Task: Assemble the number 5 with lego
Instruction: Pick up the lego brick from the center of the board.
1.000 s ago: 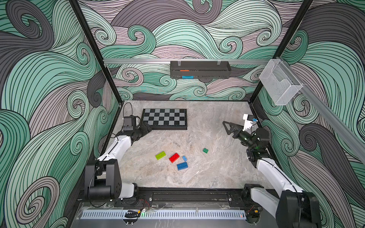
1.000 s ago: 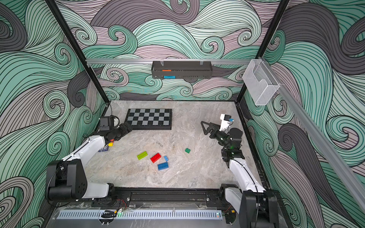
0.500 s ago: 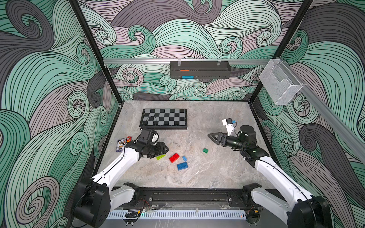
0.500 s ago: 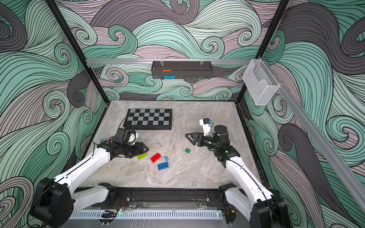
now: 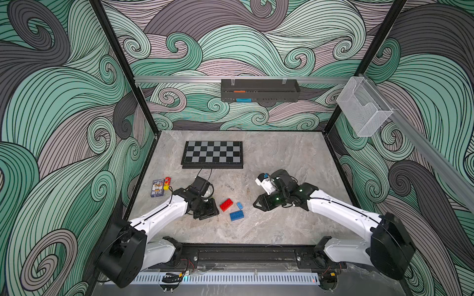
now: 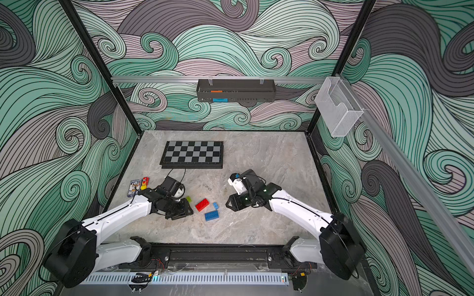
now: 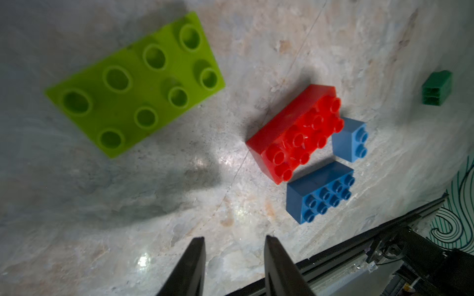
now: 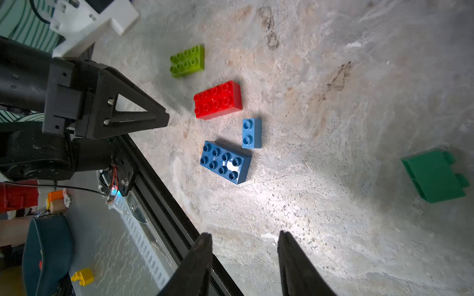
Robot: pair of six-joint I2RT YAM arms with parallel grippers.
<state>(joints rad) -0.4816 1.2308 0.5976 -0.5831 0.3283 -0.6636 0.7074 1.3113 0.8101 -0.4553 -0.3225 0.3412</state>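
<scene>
The lego bricks lie loose and apart on the stone table; the number 5 is not in view. In the left wrist view I see the lime brick (image 7: 136, 84), red brick (image 7: 297, 133), light-blue brick (image 7: 350, 139), dark-blue brick (image 7: 320, 194) and dark-green brick (image 7: 436, 88). My left gripper (image 7: 234, 239) hovers open and empty, above the lime brick (image 6: 189, 198) in a top view. My right gripper (image 8: 245, 234) is open and empty too, close to the dark-green brick (image 8: 434, 176), which it hides in both top views. The red brick (image 5: 226, 204) lies between the two grippers.
A checkered board (image 5: 213, 155) lies at the back. A card box (image 5: 157, 187) and a small toy sit by the left wall. The black front rail (image 5: 246, 252) runs along the near edge. A black shelf (image 5: 260, 90) hangs on the back wall.
Both arms swung in from the sides toward the bricks and came down low. Both pairs of jaws narrowed. The left gripper now covers the lime brick, the right one the dark-green brick.
</scene>
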